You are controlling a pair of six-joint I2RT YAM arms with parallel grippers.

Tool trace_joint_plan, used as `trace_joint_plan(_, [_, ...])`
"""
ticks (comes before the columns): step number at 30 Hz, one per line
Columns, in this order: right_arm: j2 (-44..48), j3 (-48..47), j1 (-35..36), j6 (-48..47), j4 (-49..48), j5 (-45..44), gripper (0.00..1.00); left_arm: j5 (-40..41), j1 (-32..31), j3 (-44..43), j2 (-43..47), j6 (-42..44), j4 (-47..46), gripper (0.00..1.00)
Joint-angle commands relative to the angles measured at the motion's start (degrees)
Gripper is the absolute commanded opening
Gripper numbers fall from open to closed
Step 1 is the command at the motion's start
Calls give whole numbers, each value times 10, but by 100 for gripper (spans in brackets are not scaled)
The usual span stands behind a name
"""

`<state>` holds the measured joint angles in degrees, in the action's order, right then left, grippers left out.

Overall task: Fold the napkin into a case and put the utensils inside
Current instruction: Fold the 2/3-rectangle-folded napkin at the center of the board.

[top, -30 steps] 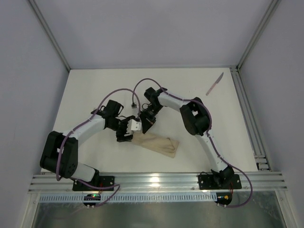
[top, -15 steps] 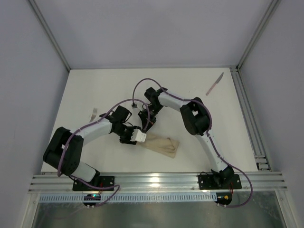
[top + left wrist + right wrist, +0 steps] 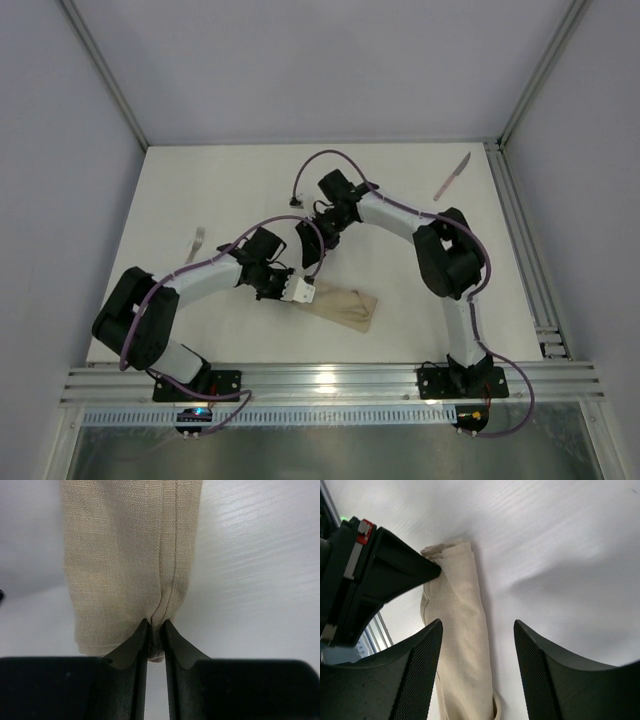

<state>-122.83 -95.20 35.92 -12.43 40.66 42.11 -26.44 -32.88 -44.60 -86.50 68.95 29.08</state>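
Case (image 3: 340, 303) long axis runs 10–4 o'clock; left gripper (image 3: 300, 291) clamped on its 10 o'clock end seam; right gripper (image 3: 312, 262) spread wide, empty, hovers 12 o'clock of that end.

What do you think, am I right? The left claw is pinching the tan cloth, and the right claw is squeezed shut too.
Not quite. The left gripper does pinch the napkin, but the right gripper is open, its jaws spread wide apart and gripping nothing. The right wrist view shows it.
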Motion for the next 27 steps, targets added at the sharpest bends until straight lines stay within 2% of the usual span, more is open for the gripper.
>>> trace_joint_plan(1, [114, 96, -15, 107, -128, -107, 63, 1, -3, 7, 5, -35, 8, 16])
trace_joint_plan(6, [284, 327, -13, 200, -249, -191, 63, -2, -3, 12, 12, -50, 9, 16])
trace_joint_plan(10, [394, 432, -14, 304, -218, -333, 64, -1, -4, 7, 9, -62, 11, 16])
trace_joint_plan(13, [509, 521, -14, 360, -226, -367, 69, -1, -4, 7, 11, -65, 13, 15])
trace_joint_plan(16, [574, 581, -16, 418, -240, -374, 71, -2, -4, 6, 11, -67, 15, 15])
trace_joint_plan(21, [542, 621, -15, 454, -305, -283, 68, 2, -8, 5, 10, -76, 18, 15])
trace_joint_plan(27, [490, 637, -8, 454, -294, -278, 65, -2, -10, 0, 13, -98, 21, 15])
